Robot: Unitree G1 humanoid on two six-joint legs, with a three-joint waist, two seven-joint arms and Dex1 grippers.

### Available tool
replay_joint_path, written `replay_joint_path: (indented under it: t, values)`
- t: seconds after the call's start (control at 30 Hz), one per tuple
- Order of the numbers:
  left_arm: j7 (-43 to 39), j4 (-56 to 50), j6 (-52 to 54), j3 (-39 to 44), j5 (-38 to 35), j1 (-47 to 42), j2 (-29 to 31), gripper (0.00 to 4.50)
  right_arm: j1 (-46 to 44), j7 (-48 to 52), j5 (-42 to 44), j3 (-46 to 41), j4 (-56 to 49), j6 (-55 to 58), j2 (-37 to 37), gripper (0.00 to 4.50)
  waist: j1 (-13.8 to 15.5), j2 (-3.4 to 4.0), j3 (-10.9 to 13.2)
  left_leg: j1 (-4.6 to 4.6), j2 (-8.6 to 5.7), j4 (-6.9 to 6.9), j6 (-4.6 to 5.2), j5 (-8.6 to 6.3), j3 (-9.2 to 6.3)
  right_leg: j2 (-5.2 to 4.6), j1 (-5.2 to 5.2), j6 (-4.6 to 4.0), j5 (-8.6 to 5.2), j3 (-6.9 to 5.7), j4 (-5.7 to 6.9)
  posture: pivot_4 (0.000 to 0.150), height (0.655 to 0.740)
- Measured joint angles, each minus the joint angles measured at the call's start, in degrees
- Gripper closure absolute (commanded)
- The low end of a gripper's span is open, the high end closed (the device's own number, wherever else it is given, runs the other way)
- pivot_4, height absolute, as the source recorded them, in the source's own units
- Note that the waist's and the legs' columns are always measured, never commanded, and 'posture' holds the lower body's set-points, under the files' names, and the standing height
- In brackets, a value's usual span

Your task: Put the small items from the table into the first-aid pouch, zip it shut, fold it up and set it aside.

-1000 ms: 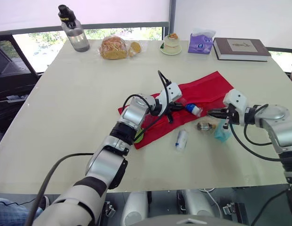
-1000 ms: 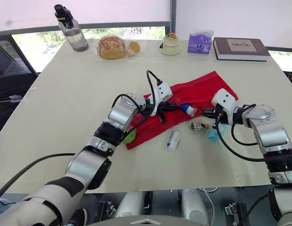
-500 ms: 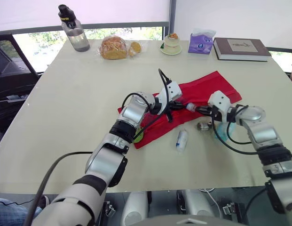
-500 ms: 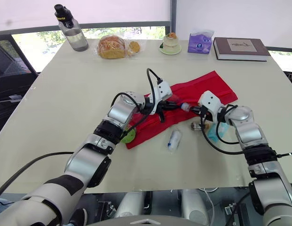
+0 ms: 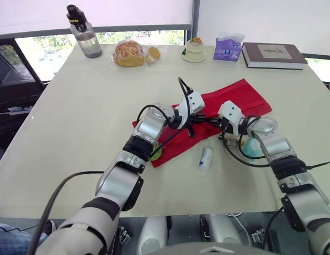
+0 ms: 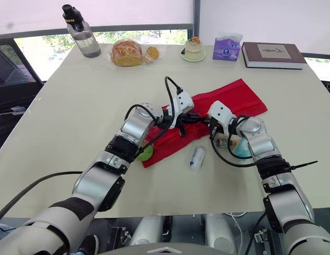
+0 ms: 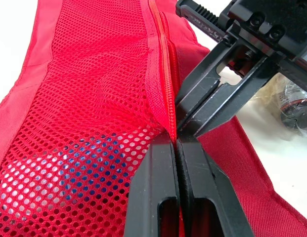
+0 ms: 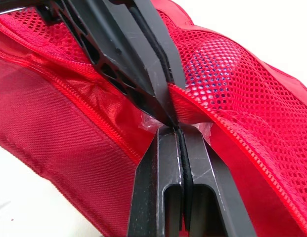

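— How do the pincers stand?

— The left pincer [image 7: 174, 140] is closed flat on the zipper edge [image 7: 160, 74] of the first-aid pouch [image 5: 244, 96], lifting the mesh [image 7: 84, 98]. The right pincer [image 8: 177, 129] is closed too, tip to tip with it at that same edge. A scrap of clear wrapping sits at its tips, and I cannot tell whether it grips that or the cloth.

— What's new?

— A second ago the right arm was out over the loose items on the tabletop [image 5: 85, 117], beside a blue-capped vial at the pouch's near edge. It has swung in to the opening, and the vial is gone from that spot. A blue shape [image 7: 89, 158] now shows through the mesh, so I judge that one item is in.

— And what's left?

— Three lie just beside the pouch's near edge: a white tube [image 5: 205, 157], a wrapped item [image 5: 230, 141] and a teal packet [image 5: 253, 149]. Loading is unfinished; zipping and folding come later.

— Which way does the pouch lie?

— Flat, with its long axis slanting from near the left forearm away toward the robot's right. The zipper runs along that length.
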Motion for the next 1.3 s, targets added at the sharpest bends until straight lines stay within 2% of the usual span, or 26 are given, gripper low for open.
replay_joint_path:
  t: [0.23, 0.47, 0.57, 0.67, 0.83, 1.13, 1.3]
  values:
    - [-1.18, 0.09, -2.87, -0.41, 0.48, 0.35, 1.41, 4.50, 2.58, 3.11, 2.15, -0.50, -5.68, 2.34, -2.22, 4.48, 0.02, 0.01, 0.01, -0.01, 0.00, 0.00, 0.00, 0.00, -0.01, 0.00, 0.00, 0.00, 0.00, -0.01, -0.01, 0.150, 0.7400]
    - [-1.74, 4.42, -8.27, 0.03, 1.69, -0.17, 6.32, 4.50, 9.36, 8.69, 10.59, -9.22, -16.81, 1.97, -11.56, 4.48, -0.01, 0.02, 0.01, 0.03, 0.00, -0.01, 0.00, 0.00, 0.00, 0.00, 0.01, 0.00, 0.00, 0.00, -0.01, 0.150, 0.7400]
    - [-2.46, 5.53, -10.77, 0.03, 2.01, -0.25, 7.62, 4.50, 11.33, 11.13, 14.03, -12.30, -19.27, 3.44, -14.79, 3.67, -0.07, 0.02, 0.01, 0.04, 0.01, -0.01, 0.00, 0.00, 0.01, 0.01, 0.01, 0.00, 0.00, 0.01, 0.01, 0.150, 0.7400]
    - [-5.35, 6.44, -15.93, 0.02, 2.08, -0.09, 10.80, 4.50, 14.60, 16.38, 23.05, -17.80, -23.65, 8.86, -19.75, 2.08, -0.09, 0.01, 0.01, 0.03, 0.04, -0.03, 0.00, 0.00, 0.01, 0.03, 0.01, 0.00, 0.00, 0.01, -0.02, 0.150, 0.7400]
    - [-8.68, 10.70, -25.59, 0.09, 2.30, 0.50, 15.65, 4.50, 20.06, 23.29, 34.21, -27.98, -28.86, 17.32, -29.12, 0.04, 0.16, 0.01, 0.01, 0.03, 0.04, -0.10, 0.00, 0.00, 0.02, -0.01, 0.01, -0.01, -0.01, 0.00, -0.06, 0.150, 0.7400]
    - [-11.57, 18.43, -34.18, 0.56, 2.47, -1.22, 16.66, 4.50, 24.93, 29.31, 45.38, -40.86, -32.93, 27.66, -38.66, 0.04, 0.06, 0.01, 0.01, 0.06, 0.12, -0.06, 0.00, 0.00, 0.03, 0.03, 0.03, 0.00, -0.01, -0.01, -0.04, 0.150, 0.7400]
    - [-10.93, 21.84, -35.89, 0.54, 3.51, -2.97, 15.82, 4.50, 27.01, 28.74, 47.57, -41.45, -38.61, 30.10, -39.01, 0.04, 0.21, 0.01, 0.01, 0.04, 0.11, -0.06, 0.00, 0.00, 0.04, 0.03, 0.03, 0.01, -0.01, -0.01, -0.05, 0.150, 0.7400]
